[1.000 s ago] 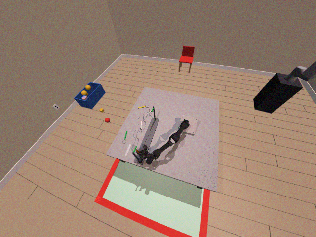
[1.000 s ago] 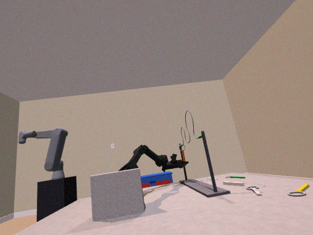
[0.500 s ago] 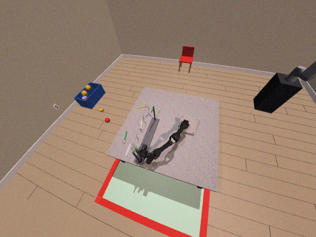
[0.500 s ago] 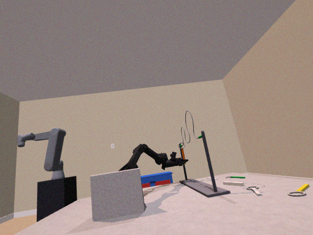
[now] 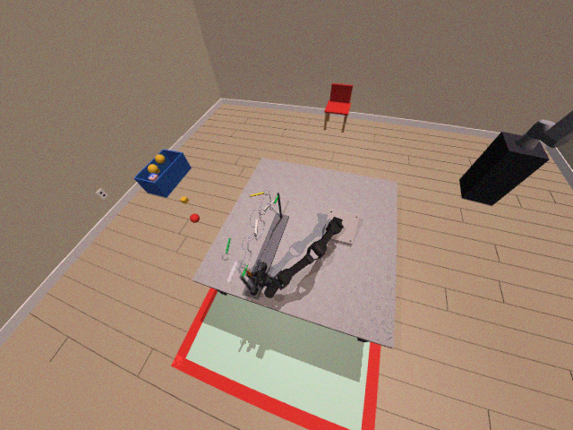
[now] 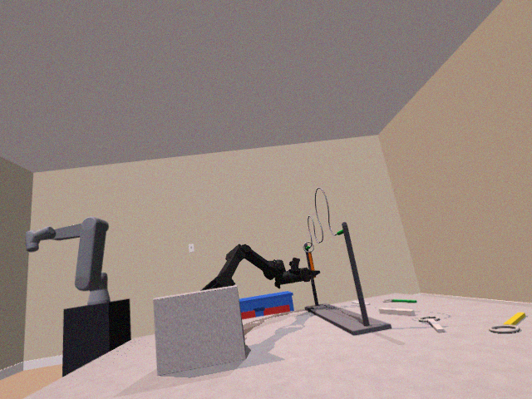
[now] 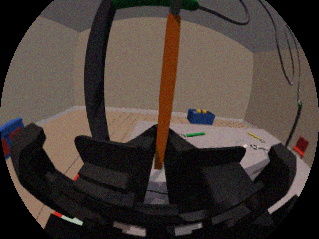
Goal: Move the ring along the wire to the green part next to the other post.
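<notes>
My gripper [image 5: 252, 278] [image 6: 314, 273] [image 7: 159, 128] is shut on the lower part of the upright orange handle [image 6: 311, 260] [image 7: 168, 75]. The ring [image 6: 303, 248] [image 7: 176, 6] above it is around the green part [image 6: 307, 247] [image 7: 145, 2] by the near post [image 6: 314, 292] [image 7: 95, 75]; it shows edge-on at the top of the wrist view, partly cut off. The grey wire [image 6: 318, 188] [image 7: 219, 16] loops from there to the other green part [image 5: 277, 199] [image 6: 340, 232] at the far post [image 5: 279, 208] [image 6: 356, 274]. Whether the ring touches the wire is too small to tell.
The posts stand on a dark base [image 5: 273, 240] [image 6: 373, 327]. Beyond it lie a green-handled ring [image 5: 227, 245] [image 7: 195, 134], a yellow-handled ring [image 5: 257, 194] [image 6: 514, 319] and white pieces [image 5: 233, 271] [image 6: 396, 311]. A grey block [image 6: 197, 330] stands near the exterior camera.
</notes>
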`<state>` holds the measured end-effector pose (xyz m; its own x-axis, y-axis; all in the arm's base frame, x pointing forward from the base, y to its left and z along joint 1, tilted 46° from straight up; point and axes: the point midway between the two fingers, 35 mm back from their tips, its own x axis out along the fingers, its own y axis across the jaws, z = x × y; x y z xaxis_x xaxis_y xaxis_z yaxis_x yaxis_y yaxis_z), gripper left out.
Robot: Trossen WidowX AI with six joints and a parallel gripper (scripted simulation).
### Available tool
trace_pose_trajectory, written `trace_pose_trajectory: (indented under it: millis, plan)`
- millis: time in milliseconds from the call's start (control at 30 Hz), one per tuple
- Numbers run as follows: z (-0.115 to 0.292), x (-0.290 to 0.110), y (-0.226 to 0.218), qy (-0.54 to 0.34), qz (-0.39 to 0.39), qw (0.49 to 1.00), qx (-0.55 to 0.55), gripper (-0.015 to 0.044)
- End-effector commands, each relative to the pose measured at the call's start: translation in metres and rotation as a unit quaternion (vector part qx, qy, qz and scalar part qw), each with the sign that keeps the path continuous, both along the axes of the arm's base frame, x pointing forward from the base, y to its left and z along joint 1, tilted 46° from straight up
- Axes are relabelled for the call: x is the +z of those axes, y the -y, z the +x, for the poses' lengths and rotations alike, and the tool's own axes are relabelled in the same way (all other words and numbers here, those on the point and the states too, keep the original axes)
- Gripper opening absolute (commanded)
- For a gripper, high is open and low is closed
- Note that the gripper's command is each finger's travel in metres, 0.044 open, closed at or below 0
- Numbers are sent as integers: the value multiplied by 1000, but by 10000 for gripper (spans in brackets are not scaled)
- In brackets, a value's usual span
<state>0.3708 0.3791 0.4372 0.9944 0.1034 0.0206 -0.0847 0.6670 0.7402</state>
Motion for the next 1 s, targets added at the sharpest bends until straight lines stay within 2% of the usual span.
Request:
trace_pose_trajectory:
  millis: [0, 400, 967]
  plan:
    - [0, -2, -1, -2, -2, 1000, 2, -150]
    - [-1, -2, 0, -6, -2, 1000, 7, -150]
    - [-31, -10, 18, -96, -16, 990, 105, -150]
